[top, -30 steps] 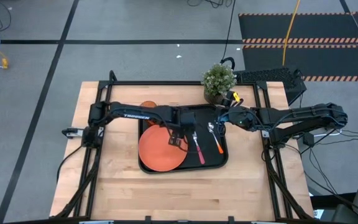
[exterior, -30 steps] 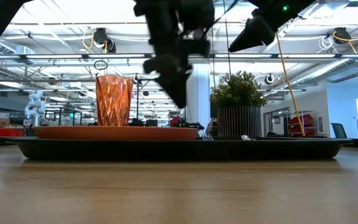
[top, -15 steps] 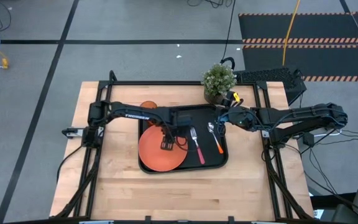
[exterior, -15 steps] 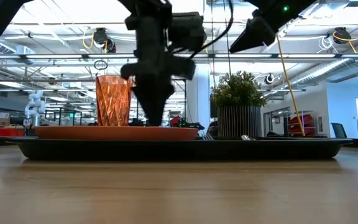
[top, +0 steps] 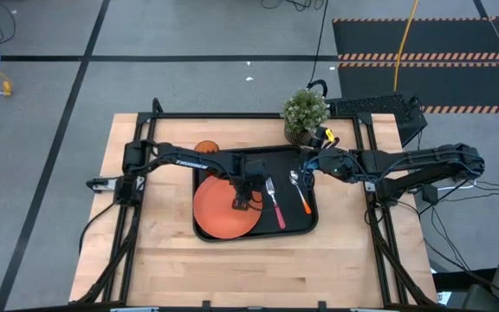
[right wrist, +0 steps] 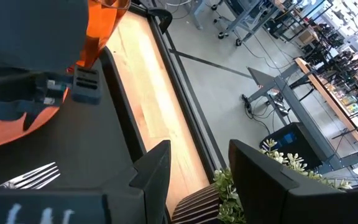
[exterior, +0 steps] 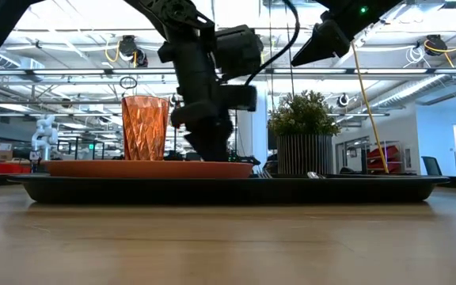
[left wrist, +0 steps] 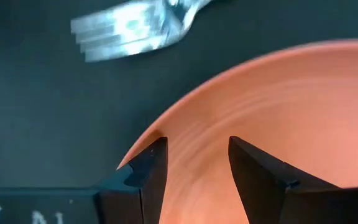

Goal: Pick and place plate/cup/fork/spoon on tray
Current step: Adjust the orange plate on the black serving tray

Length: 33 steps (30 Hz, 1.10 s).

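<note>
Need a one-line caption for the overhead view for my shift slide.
Left hand open, low over the plate's right edge on the tray; fork and spoon alongside.

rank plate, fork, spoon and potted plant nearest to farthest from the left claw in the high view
1. plate, right under the left claw, on the tray's left half
2. fork, just to its right
3. spoon, further right
4. potted plant, beyond the tray's far right corner

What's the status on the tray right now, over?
Left gripper open, low over plate. Right gripper open, idle above tray corner. Cup, fork, spoon on tray. Nothing blocking.
</note>
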Tool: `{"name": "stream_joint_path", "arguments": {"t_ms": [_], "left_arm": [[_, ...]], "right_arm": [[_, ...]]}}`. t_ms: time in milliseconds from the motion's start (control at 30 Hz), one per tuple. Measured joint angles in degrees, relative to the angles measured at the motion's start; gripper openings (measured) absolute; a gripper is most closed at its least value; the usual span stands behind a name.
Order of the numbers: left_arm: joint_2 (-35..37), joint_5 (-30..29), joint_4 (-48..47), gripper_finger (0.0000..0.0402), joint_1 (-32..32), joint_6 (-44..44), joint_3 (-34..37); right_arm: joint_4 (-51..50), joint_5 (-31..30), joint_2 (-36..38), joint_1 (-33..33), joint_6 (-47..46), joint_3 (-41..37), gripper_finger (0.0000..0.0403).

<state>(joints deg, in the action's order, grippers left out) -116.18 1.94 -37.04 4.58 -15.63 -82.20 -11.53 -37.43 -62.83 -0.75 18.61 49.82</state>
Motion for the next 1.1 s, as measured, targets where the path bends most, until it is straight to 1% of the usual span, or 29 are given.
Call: {"name": "stream_joint_path", "arguments": {"t_ms": [100,333,467,567,633,733,833,967,1100], "left_arm": [[0.0,1.4,3.9,0.0172,0.0,-1.6,0.0],[0.0,1.5,13.4,0.0172,0.0,-3.9,-0.1],[0.0,1.5,17.0,0.0172,0.0,-4.2,-0.1],[0.0,1.5,17.4,0.0172,0.0,-4.2,-0.1],[0.4,0.4,15.6,0.0172,0.0,-4.2,-0.1],[2.3,-3.5,8.8,0.0172,-0.1,-4.0,-1.9],[5.4,-7.4,1.8,0.0172,-0.2,-1.7,-3.8],[8.6,-8.0,-6.6,0.0172,-0.2,3.2,-4.0],[8.6,-7.9,-15.9,0.0172,-0.2,7.1,-3.3]], "right_arm": [[0.0,0.0,0.0,0.0,0.0,0.0,0.0157],[0.0,0.0,0.0,0.0,0.1,0.0,0.0157],[0.0,0.0,0.0,0.0,0.1,0.0,0.0157],[0.0,0.0,0.0,0.0,0.1,0.0,0.0157],[0.0,0.0,0.0,0.0,0.1,0.0,0.0157],[-0.1,0.0,0.0,0.0,0.3,0.0,0.0157],[-0.2,0.0,0.0,0.0,0.3,0.0,0.0157],[-0.3,0.0,0.0,0.0,0.3,0.0,0.0157],[-0.3,0.0,0.0,0.0,0.2,0.0,0.0157]]}}
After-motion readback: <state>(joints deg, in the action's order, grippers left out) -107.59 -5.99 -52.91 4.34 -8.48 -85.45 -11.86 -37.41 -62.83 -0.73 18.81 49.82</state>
